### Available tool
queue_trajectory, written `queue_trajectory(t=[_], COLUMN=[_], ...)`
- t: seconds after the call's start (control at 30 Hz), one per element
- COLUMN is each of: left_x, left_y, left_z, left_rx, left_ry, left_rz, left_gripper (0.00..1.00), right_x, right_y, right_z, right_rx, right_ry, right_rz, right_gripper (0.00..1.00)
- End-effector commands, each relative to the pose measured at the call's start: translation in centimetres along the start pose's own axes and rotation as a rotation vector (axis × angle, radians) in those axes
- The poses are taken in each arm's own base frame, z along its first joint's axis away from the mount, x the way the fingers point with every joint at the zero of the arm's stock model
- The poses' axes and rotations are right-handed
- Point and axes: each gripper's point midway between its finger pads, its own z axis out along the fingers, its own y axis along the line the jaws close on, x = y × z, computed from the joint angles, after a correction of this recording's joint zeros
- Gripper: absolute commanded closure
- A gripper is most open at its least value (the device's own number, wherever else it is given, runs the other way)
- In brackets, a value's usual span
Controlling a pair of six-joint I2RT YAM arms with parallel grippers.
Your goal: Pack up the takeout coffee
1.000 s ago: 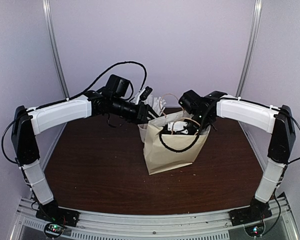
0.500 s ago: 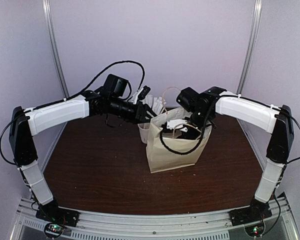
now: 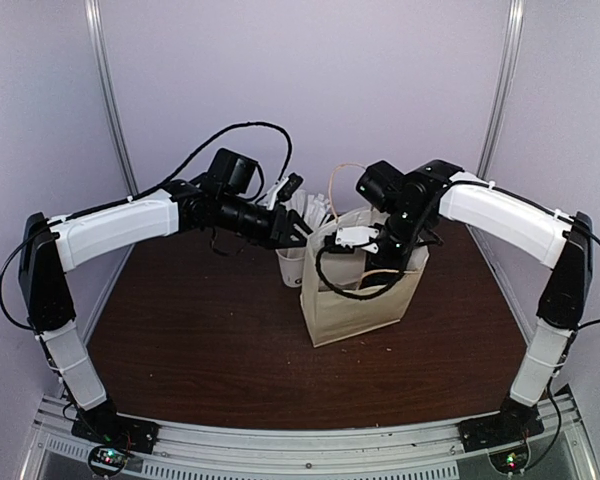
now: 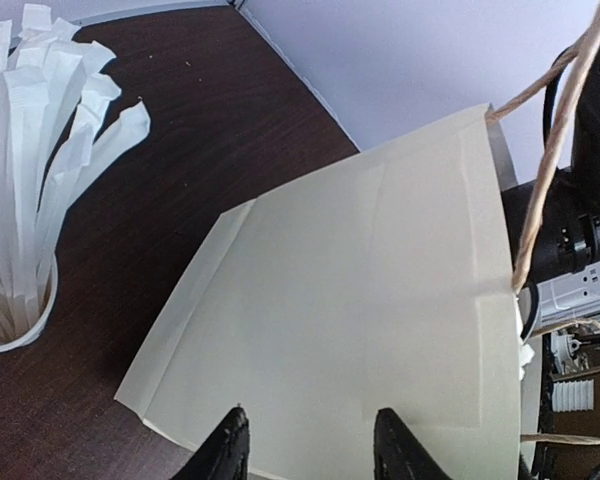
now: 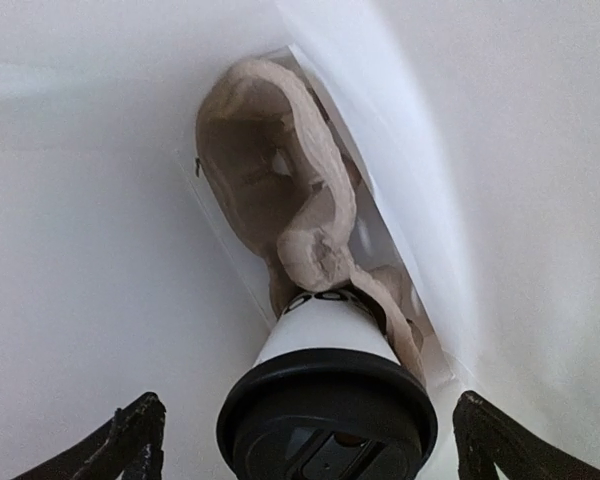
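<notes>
Since a second ago, the right end effector (image 5: 308, 400) has been lifted toward the mouth of the paper bag (image 3: 360, 300), its fingers spread wide and empty. The takeout coffee (image 5: 325, 335) is left at lower centre, seated in the pulp tray (image 5: 270, 190) inside the bag. The left end effector (image 4: 315, 445) is parted and empty. Placement is judged done.

Tan paper bag (image 3: 365, 290) standing upright on dark wood table (image 3: 180, 340), a bit right of ctr, twine handle (image 4: 550, 150) sticking up. Just left, w/ a gap: white cup of sticks (image 4: 20, 200), wrappers fanned out. Down inside bag, brown pulp tray (image 5: 280, 190), tucked along a side fold.
</notes>
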Motion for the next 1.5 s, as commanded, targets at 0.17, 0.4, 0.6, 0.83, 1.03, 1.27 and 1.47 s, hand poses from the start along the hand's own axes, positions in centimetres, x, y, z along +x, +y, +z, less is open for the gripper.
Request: queue_trajectory(t=[0.17,0.4,0.6,0.83,1.03,1.27,1.47], left_x=[-1.4,-2.9,-3.5,-4.0,-3.7,-3.0,-2.4], left_y=[-3.6,-7.9,-9.7,-9.3,-10.0,-7.9,-7.6], left_z=[-0.4,-1.5,-3.4,-3.9,-3.7,-1.1,1.1], left_rx=[0.081,0.189,0.203,0.152,0.206,0.150,0.173], left_ry=[-0.010,-0.078,-0.164,-0.204,-0.209,-0.127,-0.066], left_rz=[0.131,0.280,0.364,0.385,0.385,0.304,0.273], left_gripper=[0.55,0.53,0.53,0.53,0.52,0.57,0.76], right_x=[-2.1,-2.2,-1.6,-1.4,-1.5,-1.4,-1.8], right_y=[1.5,2.4,3.7,4.7,5.0,5.2,5.6], right_z=[-5.8,-5.6,-4.4,-2.9,-1.6,-0.6,-0.4], right_rx=[0.005,-0.034,-0.097,-0.133,-0.151,-0.149,-0.145], right_ry=[-0.133,-0.150,-0.142,-0.124,-0.111,-0.097,-0.094], right_rz=[-0.034,-0.019,0.008,0.015,0.018,0.009,-0.010], right_gripper=[0.00,0.00,0.00,0.01,0.02,0.03,0.04])
